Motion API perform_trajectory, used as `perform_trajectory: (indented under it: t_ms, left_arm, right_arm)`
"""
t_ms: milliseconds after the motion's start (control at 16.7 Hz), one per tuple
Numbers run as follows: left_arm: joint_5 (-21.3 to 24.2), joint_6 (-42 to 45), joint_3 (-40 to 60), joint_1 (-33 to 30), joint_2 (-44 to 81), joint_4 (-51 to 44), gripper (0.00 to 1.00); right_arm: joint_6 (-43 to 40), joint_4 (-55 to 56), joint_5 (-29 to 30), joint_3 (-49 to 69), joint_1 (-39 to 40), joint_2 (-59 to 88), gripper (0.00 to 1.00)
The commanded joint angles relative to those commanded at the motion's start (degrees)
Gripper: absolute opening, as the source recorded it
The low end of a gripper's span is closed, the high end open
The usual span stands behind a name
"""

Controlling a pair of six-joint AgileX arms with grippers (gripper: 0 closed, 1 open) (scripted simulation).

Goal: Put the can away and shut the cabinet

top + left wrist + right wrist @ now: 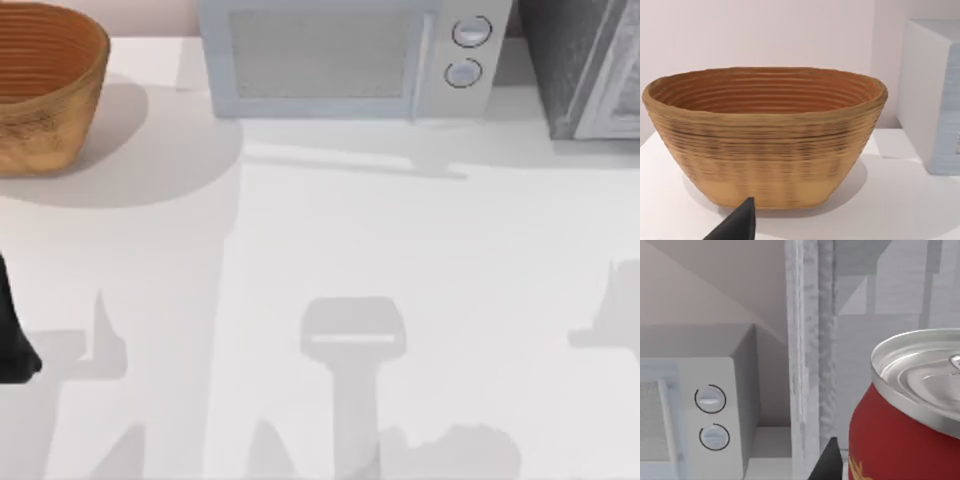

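White table [420, 250] spreads wide; the microwave [340, 60] sits at the far edge, the grey cabinet [585, 70] at far right, the woven basket [45, 85] at far left; the can [905, 415] looms close in the right wrist view, before the cabinet's edge, a dark fingertip [827, 462] just beside it; whether the right gripper clamps it, I cannot tell; the left arm [12, 335] sits parked at the left edge, grip unreadable.

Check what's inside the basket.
The left wrist view shows the basket from the side: only the ribbed upper inner wall shows, bare. Its floor is hidden behind the near rim, so I cannot tell what lies there. The top view crops it too.
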Motion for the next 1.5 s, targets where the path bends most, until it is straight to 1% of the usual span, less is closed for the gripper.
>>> perform_trajectory:
  t_ms: [180,300,660,840,960,1080,1500]
  left_arm:
    - [0.0,0.0,0.0,0.0,0.0,0.0,1.0]
    - [0.0,0.0,0.0,0.0,0.0,0.0,1.0]
    - [0.0,0.0,0.0,0.0,0.0,0.0,1.0]
    - [0.0,0.0,0.0,0.0,0.0,0.0,1.0]
    - [0.0,0.0,0.0,0.0,0.0,0.0,1.0]
    - [0.0,0.0,0.0,0.0,0.0,0.0,1.0]
    - [0.0,0.0,0.0,0.0,0.0,0.0,1.0]
  right_arm:
    - [-0.5,-6.0,-4.9,-5.7,-5.2,-8.5,0.0]
    - [-0.8,-8.1,-6.6,-7.7,-7.0,-11.2,0.0]
    - [-0.8,-8.3,-6.8,-7.9,-7.1,-11.3,0.0]
    - [-0.6,-9.4,-6.5,-4.4,-6.5,-8.2,0.0]
    - [-0.5,-11.0,-5.9,1.0,-5.7,-3.6,0.0]
    - [-0.3,-12.9,-5.1,8.8,-4.8,2.8,0.0]
    - [0.4,-21.4,-1.2,45.7,-1.1,29.5,0.0]
